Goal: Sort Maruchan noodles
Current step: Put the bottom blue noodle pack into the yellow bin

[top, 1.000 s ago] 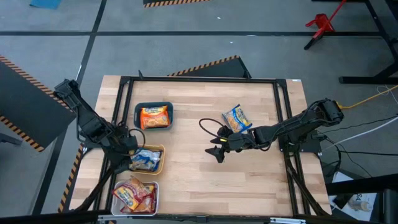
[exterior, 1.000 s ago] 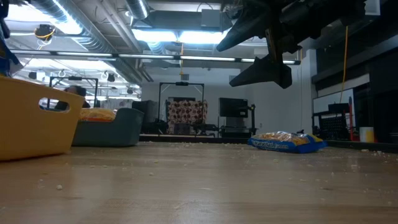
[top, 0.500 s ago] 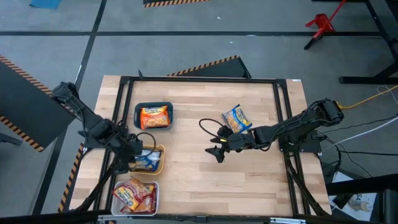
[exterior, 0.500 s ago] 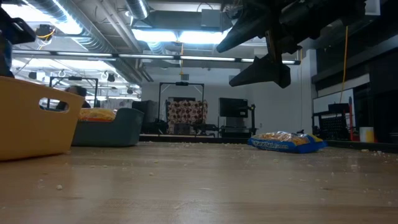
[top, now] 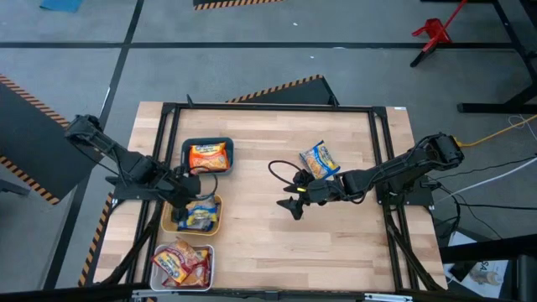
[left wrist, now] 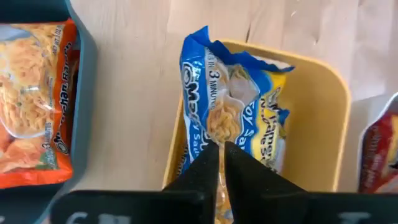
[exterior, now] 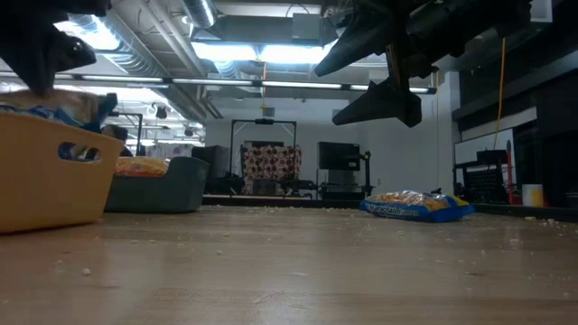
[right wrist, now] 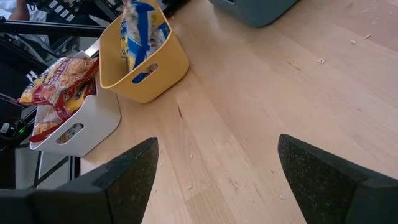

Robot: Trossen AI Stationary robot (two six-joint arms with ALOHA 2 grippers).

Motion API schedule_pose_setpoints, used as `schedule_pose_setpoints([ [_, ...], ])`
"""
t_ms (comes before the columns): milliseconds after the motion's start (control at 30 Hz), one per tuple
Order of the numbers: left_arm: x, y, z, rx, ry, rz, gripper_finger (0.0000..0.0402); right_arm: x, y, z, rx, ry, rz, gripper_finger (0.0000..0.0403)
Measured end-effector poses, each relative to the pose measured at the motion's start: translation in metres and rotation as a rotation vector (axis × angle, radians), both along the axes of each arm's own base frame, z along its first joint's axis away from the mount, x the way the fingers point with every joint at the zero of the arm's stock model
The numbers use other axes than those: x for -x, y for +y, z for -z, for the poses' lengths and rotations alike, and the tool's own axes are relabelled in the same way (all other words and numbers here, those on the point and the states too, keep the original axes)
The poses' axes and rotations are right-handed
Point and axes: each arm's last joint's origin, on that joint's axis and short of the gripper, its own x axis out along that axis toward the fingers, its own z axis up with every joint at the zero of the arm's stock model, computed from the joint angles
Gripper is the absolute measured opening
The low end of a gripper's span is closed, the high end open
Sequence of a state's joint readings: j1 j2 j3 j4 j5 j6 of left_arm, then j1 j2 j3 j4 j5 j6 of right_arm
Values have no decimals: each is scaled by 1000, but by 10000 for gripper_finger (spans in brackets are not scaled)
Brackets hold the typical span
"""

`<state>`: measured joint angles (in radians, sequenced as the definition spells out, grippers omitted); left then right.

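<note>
From above, the left gripper (top: pixel 186 186) is hovering over the yellow tray (top: pixel 216 226). Its wrist view shows fingers pinching a blue packet (left wrist: pixel 233 118) directly ahead; releasing off-centre could drape it over the rim. The right gripper (right wrist: pixel 214 168) is waiting, spread wide.

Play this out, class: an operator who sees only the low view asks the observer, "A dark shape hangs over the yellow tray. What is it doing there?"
Observer: That is the left pincer, shut on the edge of a blue packet that stands in the yellow tray.
Operator: Any tray I cannot see?
Observer: Yes, a white tray beside the yellow one, holding red packets.
Operator: And the pincer overhead?
Observer: The right pincer is open over bare wood, apart from the loose packet.
</note>
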<state>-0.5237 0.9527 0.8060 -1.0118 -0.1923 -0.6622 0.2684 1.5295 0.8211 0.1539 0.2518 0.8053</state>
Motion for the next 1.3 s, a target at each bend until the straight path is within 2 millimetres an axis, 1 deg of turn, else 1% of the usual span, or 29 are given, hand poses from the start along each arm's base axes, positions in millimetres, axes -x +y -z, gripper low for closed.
schedule_pose_setpoints([
  [167,-9,-3,14,-31,48,44,53,0,0,0,-2,1,-4,316],
  [300,-16,-7,25,2,135,105,77,0,0,0,-4,2,-8,316],
  [433,-19,-11,31,39,197,155,88,0,0,0,-3,6,-8,316],
  [500,-19,-13,32,75,223,210,89,0,0,1,-3,8,-8,316],
  [633,-21,-17,23,132,213,278,82,0,0,1,-2,9,-8,316],
  [700,-23,-19,17,120,184,329,73,0,0,1,-2,8,-8,316],
  [767,-24,-19,14,68,145,364,66,0,0,1,-1,9,-9,316],
  [867,-27,-18,13,17,106,351,61,0,0,1,0,9,-9,316],
  [1067,-28,-17,13,30,110,329,60,2,0,3,8,37,-10,316],
  [1200,-29,-15,13,58,117,242,61,5,-2,8,53,95,-7,316],
  [1300,-30,-11,12,91,118,162,70,8,-4,11,95,139,16,316],
])
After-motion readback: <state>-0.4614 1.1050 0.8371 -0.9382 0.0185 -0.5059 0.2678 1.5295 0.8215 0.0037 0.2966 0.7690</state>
